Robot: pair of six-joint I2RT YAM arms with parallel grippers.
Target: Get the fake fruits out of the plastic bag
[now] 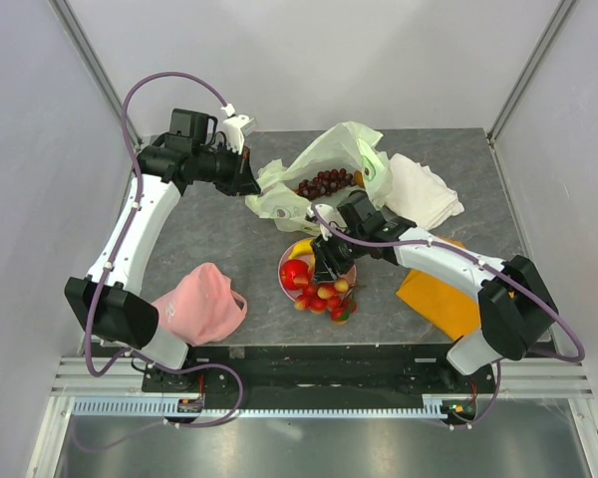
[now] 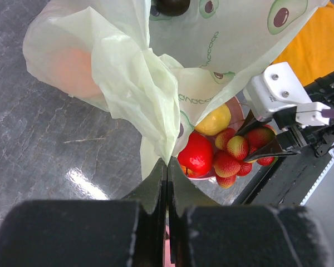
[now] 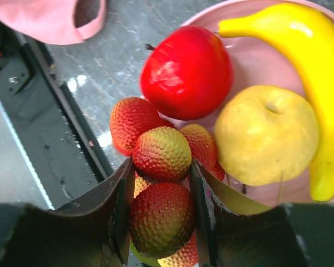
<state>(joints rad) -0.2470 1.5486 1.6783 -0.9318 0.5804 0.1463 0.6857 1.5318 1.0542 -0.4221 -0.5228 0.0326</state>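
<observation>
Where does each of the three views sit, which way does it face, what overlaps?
Top external: above and behind the robot, facing down at the table; left arm and right arm show whole.
Left wrist: on the left arm, facing along the left gripper, shut on the plastic bag; its fingers show.
Right wrist: on the right arm, facing down at the pink plate; right gripper clasps the berry cluster.
Shared: both wrist views show the berry cluster and red apple.

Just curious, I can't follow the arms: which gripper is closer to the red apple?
Right. The right gripper grips the berry cluster right beside the red apple; the left gripper pinches the plastic bag farther back.
</observation>
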